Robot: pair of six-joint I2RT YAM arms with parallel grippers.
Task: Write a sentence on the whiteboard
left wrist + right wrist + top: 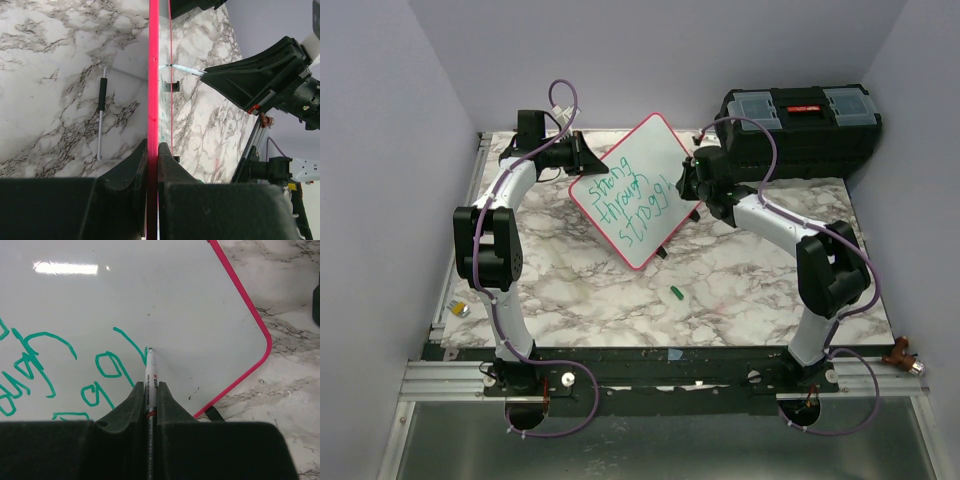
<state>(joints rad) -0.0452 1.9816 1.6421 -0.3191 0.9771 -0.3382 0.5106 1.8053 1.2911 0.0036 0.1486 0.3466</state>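
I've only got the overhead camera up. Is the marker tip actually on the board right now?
Observer: Yes, the right wrist view shows the marker tip resting on the whiteboard, beside the last green stroke.
Operator: How is it held?
Observer: The right gripper is shut on the marker's barrel, which runs straight out between its fingers.
Operator: And the left side?
Observer: The left gripper is shut on the whiteboard's pink frame, one finger on each face.

White whiteboard (655,150) with pink-red frame, green sentence (630,205), grey-veined marble table (740,280), black toolbox (820,145), seemingly red-latched
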